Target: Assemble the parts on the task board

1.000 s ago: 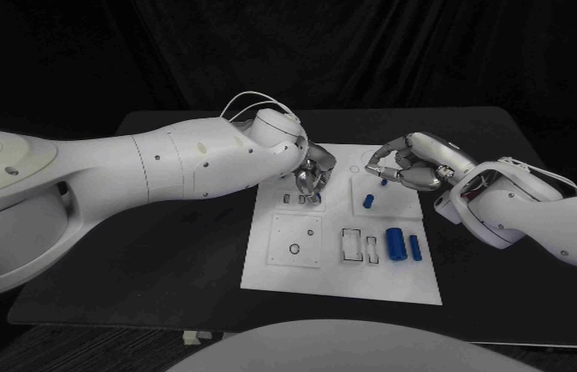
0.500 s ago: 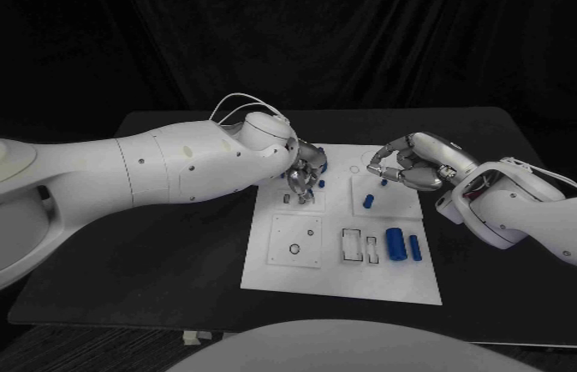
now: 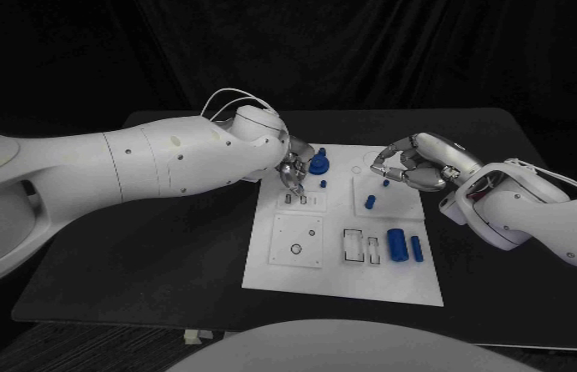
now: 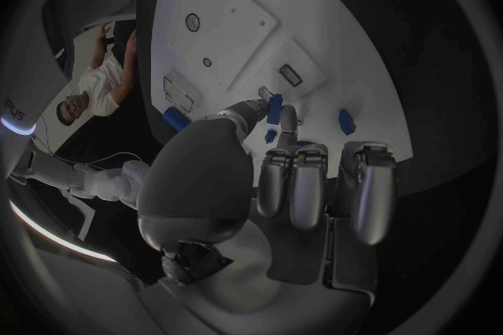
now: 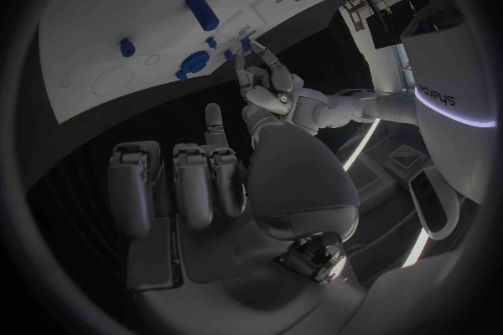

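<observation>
The white task board (image 3: 343,276) lies mid-table. My left hand (image 3: 293,173) hangs over its far left corner, fingertips pointing down at two small slots (image 3: 296,198). A small blue peg (image 3: 323,183) (image 4: 275,107) stands close beside the thumb tip; I cannot tell whether it is pinched. A round blue knob (image 3: 318,163) sits just right of that hand. My right hand (image 3: 408,166) hovers over the far right corner, fingers curled in with nothing seen in them. Below it are two small blue pieces (image 3: 370,199). A blue cylinder (image 3: 396,240) and a shorter one (image 3: 415,248) lie near the right edge.
A square plate with a ring mark (image 3: 296,240) and two empty rectangular frames (image 3: 351,246) take up the board's near half. Bare black table (image 3: 144,255) surrounds the board. My bulky left forearm (image 3: 168,168) crosses the table's left side.
My left hand has drawn back to the left along the board's far edge, uncovering the round blue knob. The right hand has hardly moved.
</observation>
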`<state>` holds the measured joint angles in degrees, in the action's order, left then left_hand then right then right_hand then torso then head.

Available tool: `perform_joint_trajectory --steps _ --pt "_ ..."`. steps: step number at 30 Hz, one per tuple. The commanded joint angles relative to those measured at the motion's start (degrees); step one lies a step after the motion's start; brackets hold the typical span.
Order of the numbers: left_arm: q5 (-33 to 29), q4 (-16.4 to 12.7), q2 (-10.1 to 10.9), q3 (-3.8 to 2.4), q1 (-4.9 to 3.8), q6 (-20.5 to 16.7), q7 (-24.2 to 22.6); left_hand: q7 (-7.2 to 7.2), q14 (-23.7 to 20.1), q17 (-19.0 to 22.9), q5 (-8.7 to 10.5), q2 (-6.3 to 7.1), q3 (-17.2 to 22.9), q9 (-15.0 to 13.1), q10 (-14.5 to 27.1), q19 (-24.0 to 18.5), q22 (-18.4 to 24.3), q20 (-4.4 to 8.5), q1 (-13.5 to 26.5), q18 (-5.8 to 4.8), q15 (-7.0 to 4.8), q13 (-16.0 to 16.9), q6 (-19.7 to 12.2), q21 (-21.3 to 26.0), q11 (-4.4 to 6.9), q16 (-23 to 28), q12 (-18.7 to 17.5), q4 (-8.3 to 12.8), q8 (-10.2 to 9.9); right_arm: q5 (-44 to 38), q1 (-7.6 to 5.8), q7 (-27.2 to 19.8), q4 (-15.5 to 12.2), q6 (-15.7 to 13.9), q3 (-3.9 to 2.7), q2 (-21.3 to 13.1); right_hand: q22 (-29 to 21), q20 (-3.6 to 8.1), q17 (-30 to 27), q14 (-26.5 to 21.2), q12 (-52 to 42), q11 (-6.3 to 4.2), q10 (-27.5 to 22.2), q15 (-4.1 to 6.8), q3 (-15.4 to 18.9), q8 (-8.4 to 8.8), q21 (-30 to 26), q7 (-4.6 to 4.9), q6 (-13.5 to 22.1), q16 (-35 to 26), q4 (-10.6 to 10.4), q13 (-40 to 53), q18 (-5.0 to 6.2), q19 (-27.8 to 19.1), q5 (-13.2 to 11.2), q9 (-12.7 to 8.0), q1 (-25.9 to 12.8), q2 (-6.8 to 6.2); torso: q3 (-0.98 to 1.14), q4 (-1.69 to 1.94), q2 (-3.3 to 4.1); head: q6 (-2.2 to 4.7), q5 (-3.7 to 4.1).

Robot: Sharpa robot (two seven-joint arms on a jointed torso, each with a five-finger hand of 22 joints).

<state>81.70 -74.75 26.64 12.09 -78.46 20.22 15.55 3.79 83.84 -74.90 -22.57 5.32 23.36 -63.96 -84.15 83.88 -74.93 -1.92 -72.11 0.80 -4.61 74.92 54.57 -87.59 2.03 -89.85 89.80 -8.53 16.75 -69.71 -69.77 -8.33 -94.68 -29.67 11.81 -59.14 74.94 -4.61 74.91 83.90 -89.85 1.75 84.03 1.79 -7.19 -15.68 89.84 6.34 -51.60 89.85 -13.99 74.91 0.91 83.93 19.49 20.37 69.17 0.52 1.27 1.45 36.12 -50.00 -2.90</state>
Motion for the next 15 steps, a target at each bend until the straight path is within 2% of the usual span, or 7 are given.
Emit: perform_joint_trajectory --steps 1,6,12,15 --pt "-8.58 -0.28 0.11 -0.04 -0.26 3.19 4.93 -2.29 6.16 -15.10 -0.44 -0.82 0.32 -0.26 -5.85 4.95 -14.22 0.46 0.22 -0.16 -0.42 15.08 2.61 0.28 0.38 -0.15 0.20 0.01 0.50 0.90 0.08 0.45 0.11 0.75 -0.03 0.13 15.06 -0.27 15.09 6.10 -0.15 0.22 5.97 -0.29 -0.09 0.28 0.16 -0.16 -0.43 0.15 0.33 15.09 -0.91 6.07 0.24 -0.06 0.77 0.05 -0.04 0.01 0.10 0.00 -0.13" --pt "-11.36 -0.18 0.24 -0.05 -0.38 2.56 7.14 -2.41 6.16 -15.10 -1.07 -1.18 0.81 -0.72 -5.85 4.94 -14.21 0.55 0.66 -0.15 -0.51 15.08 3.55 0.32 0.50 -0.15 0.20 0.08 0.97 1.20 0.08 0.74 0.21 1.20 -0.03 0.24 15.06 -0.27 15.09 6.10 -0.15 0.22 5.97 -0.29 -0.18 0.31 0.16 -0.16 -0.42 0.15 0.49 15.09 -0.91 6.07 0.30 -0.07 1.07 0.06 -0.02 0.04 0.03 0.00 -0.07" --pt "-23.27 0.44 0.34 -0.05 -0.43 3.62 11.85 -2.45 6.16 -15.10 -2.09 -1.57 1.23 -0.87 -5.85 4.54 -13.92 0.62 1.59 0.06 -0.58 15.08 3.99 1.26 0.55 -0.15 0.20 -0.22 0.95 1.30 0.08 1.13 0.23 1.67 -0.03 0.24 15.06 -0.27 15.09 6.10 -0.15 0.23 5.97 -0.29 -0.31 0.33 0.16 -0.16 -0.44 0.15 0.74 15.09 -0.91 6.07 0.39 -0.09 1.52 0.04 0.06 0.07 -0.01 0.00 0.03" --pt "-27.10 0.42 0.46 -0.05 -0.44 3.77 13.69 -2.39 6.16 -15.10 -2.55 -1.81 1.28 -0.80 -5.85 4.33 -13.77 0.64 2.28 0.17 -0.56 15.08 3.93 1.76 0.51 -0.15 0.20 -0.55 0.70 1.32 0.08 1.23 0.23 1.78 -0.03 0.24 15.06 -0.27 15.09 6.10 -0.15 0.23 5.97 -0.30 -0.37 0.34 0.16 -0.16 -0.45 0.15 0.87 15.09 -0.91 6.07 0.45 -0.10 1.73 0.02 0.02 0.05 0.02 0.00 0.00"
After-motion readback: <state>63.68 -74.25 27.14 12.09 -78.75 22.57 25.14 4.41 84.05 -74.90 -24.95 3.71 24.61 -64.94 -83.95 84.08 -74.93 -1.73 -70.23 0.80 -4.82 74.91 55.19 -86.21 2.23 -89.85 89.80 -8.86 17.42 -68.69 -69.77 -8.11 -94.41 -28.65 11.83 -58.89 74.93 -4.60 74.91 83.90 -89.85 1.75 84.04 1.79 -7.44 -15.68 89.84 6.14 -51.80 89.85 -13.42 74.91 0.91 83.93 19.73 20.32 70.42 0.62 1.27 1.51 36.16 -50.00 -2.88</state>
